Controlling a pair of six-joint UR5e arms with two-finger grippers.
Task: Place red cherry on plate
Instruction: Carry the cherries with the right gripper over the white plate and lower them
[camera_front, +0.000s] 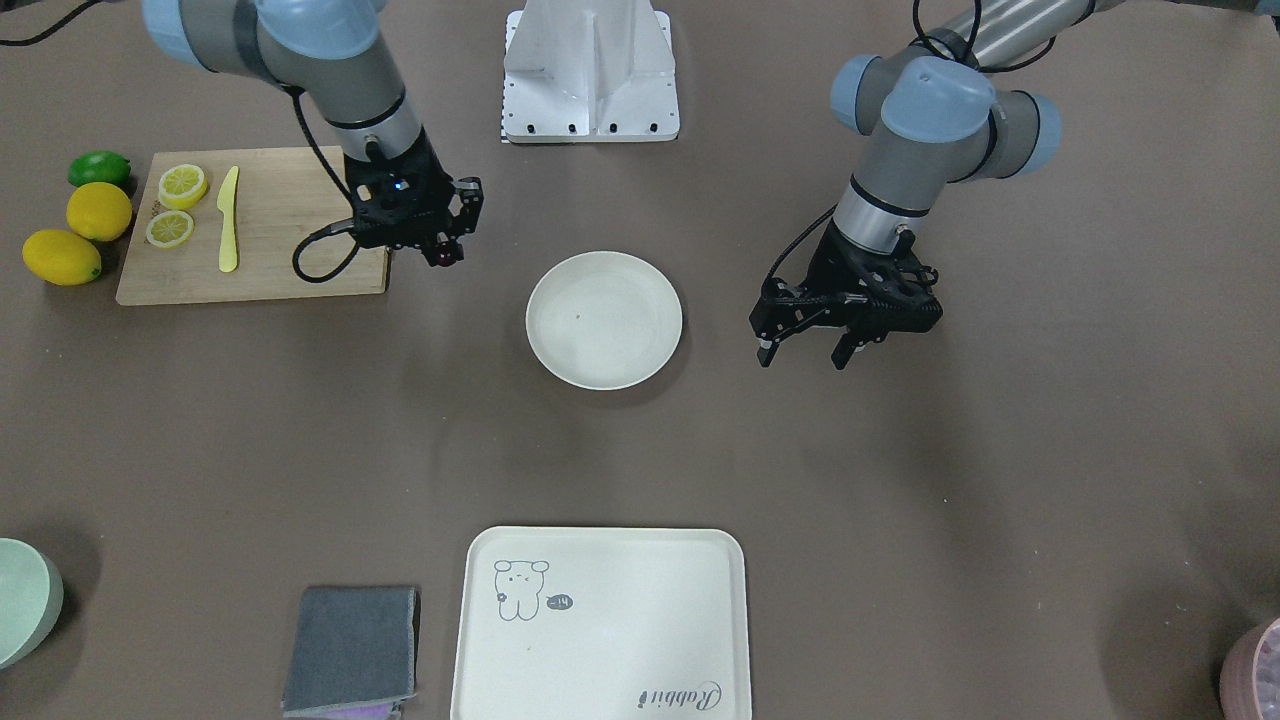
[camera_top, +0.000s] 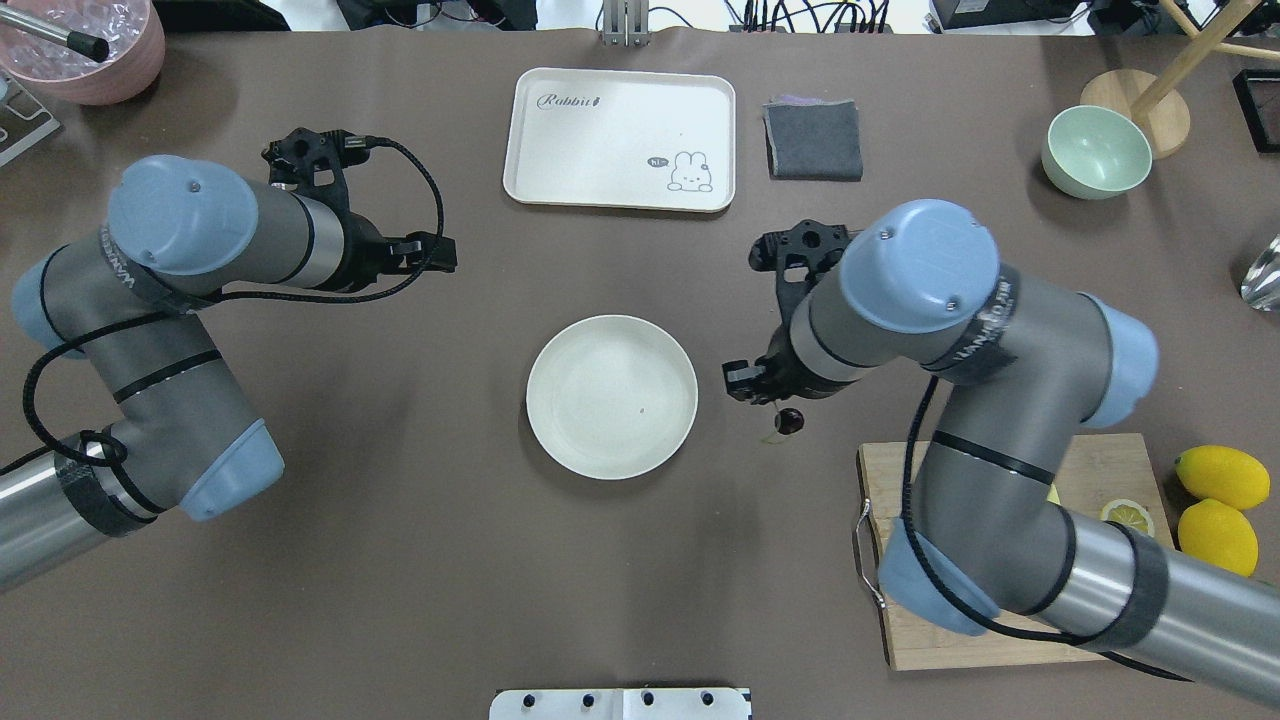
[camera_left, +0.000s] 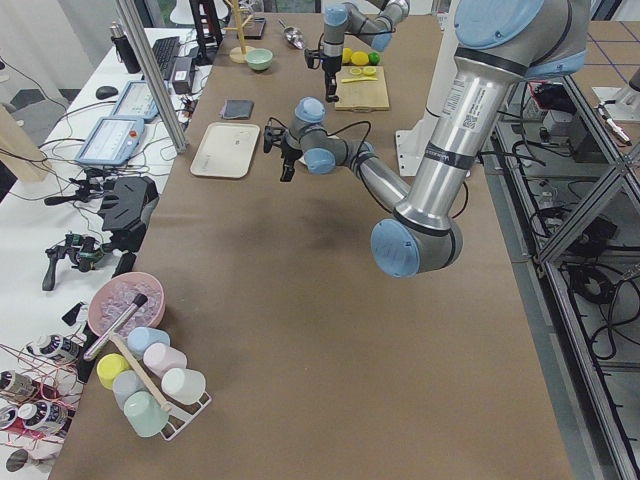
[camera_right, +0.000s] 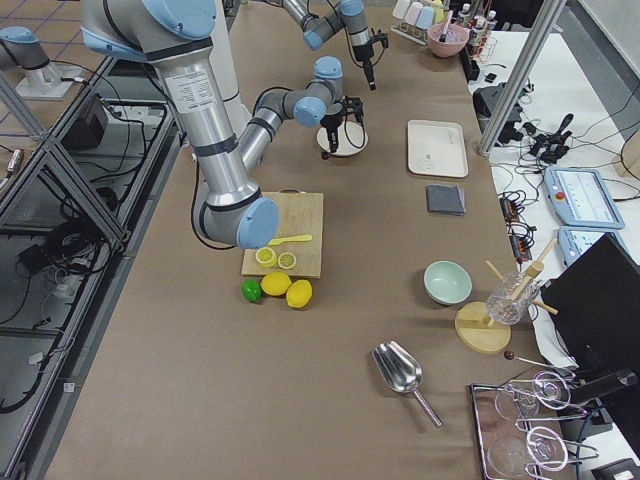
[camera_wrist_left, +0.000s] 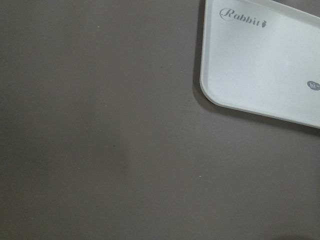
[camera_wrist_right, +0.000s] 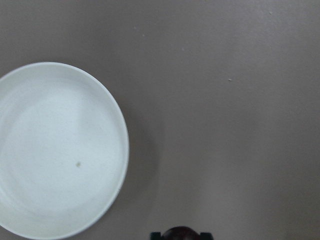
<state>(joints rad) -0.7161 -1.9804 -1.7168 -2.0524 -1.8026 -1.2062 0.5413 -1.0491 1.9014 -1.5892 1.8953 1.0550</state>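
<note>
Overhead exterior view showed the red cherry (camera_top: 790, 421) hanging under the right gripper (camera_front: 446, 243). It was just off the plate (camera_top: 611, 396) on the robot's right side, not over it. A strip of brown table (camera_front: 640, 450) separated the fruit from the plate's rim. The jaws were pinched in on the cherry. The right wrist view caught its dark round top at the bottom edge, between two black fingertips (camera_wrist_right: 155, 236), with the plate up and to the left. A thin greenish stem trailed beside the ball in the overhead view. The plate carried one tiny dark speck (camera_front: 578, 318) on its floor.

Behind the right gripper, on the side away from the plate, lay a wooden cutting board (camera_front: 290, 200). Two lemon slices (camera_front: 183, 185) and a yellow knife (camera_front: 229, 218) lay on it, and its near corner sat under the gripper's looped cable. Two whole lemons (camera_front: 99, 211) and a lime (camera_front: 99, 168) rested on the table just beyond the board's outer end.

The left gripper (camera_front: 802, 353) hovered on the opposite side of the plate, near it but apart. Its jaws were spread wide and held nothing. Its wrist camera looked down on brown table and a corner of the rabbit tray (camera_wrist_left: 260, 65).

That tray lay across the table from the robot, well past the plate, with a folded grey cloth (camera_top: 813, 139) beside it. A green bowl (camera_top: 1095, 152) stood farther out on the right, and a pink tub (camera_top: 110, 85) stood at the far left corner.
</note>
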